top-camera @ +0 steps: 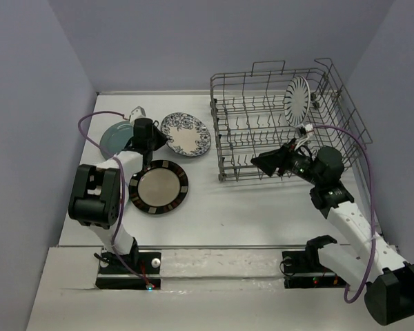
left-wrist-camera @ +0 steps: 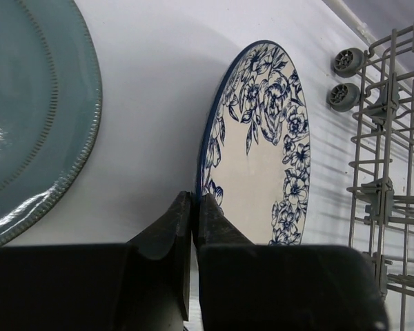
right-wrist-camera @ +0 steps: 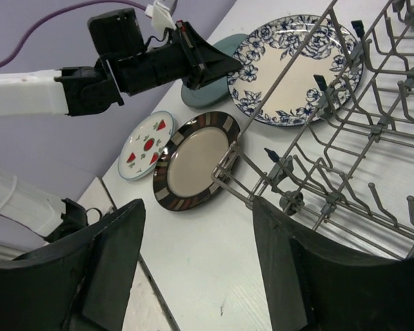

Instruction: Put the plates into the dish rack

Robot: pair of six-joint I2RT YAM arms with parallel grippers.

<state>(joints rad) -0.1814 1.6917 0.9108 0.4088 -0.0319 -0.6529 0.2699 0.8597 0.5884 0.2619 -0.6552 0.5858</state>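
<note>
The blue-floral plate (left-wrist-camera: 262, 158) is lying with its rim between the fingers of the left gripper (left-wrist-camera: 194, 215), which are pressing shut on that edge. The rest of the plate is stretching ahead of the tips. The teal plate (left-wrist-camera: 27, 103) is lying left of the fingers in the wrist view, cut off by the frame. Whether the floral plate is clearing the table is hard to tell. The left arm is reaching forward and low. The right gripper (right-wrist-camera: 200, 262) is hanging wide apart and empty at the near edge of the dish rack (right-wrist-camera: 345, 138).
</note>
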